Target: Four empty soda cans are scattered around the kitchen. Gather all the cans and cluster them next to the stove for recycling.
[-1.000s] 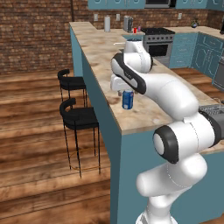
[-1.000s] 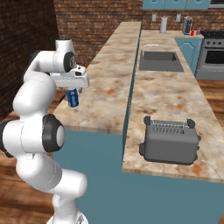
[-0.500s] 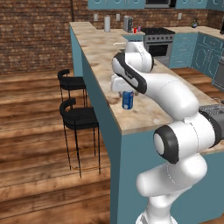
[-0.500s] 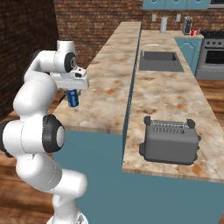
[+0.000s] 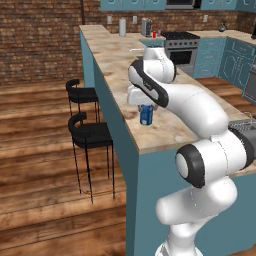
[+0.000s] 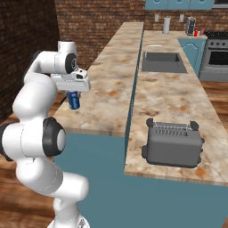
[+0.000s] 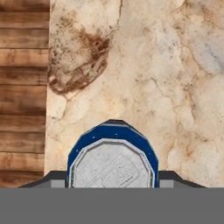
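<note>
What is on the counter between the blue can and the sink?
Nothing. In the right base view, the marble counter is bare from the blue can, under the gripper, across to the sink.

Glossy white rounded arm segments stack up from a bulbous white base, each one smooth and tubular. Dark charcoal discs and bands mark the joints. The boxy white hand carries the claw (image 5: 145, 107) with small dark grey finger tips (image 7: 171, 177)

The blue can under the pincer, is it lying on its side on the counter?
No, the blue can stands upright on the counter, and the hand view looks straight down on its round silver top.
</note>
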{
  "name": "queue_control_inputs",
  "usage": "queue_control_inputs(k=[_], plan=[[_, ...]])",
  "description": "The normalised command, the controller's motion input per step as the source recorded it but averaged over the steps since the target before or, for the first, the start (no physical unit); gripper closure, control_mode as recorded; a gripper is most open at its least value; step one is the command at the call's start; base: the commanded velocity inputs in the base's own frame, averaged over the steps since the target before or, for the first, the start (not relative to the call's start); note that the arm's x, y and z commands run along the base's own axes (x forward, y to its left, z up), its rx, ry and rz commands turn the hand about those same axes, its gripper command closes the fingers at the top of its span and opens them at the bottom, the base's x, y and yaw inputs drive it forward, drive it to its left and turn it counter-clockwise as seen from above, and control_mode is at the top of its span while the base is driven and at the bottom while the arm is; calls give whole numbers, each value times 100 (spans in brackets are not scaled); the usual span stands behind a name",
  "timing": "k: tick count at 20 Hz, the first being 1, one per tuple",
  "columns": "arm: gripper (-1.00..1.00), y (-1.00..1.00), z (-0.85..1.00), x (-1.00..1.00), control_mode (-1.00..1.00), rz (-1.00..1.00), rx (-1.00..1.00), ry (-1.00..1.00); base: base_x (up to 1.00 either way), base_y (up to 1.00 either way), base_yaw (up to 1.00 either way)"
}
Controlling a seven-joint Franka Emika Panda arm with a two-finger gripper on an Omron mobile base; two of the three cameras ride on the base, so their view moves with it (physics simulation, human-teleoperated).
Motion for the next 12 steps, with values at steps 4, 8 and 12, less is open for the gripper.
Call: queue_control_inputs(k=[4, 8, 12], plan=[[100, -12, 21, -31, -100, -2, -1, -4, 0, 0, 0], [100, -18, 32, -42, -100, -4, -3, -10, 0, 0, 0], [100, -17, 23, -46, -100, -5, -2, -6, 0, 0, 0]])
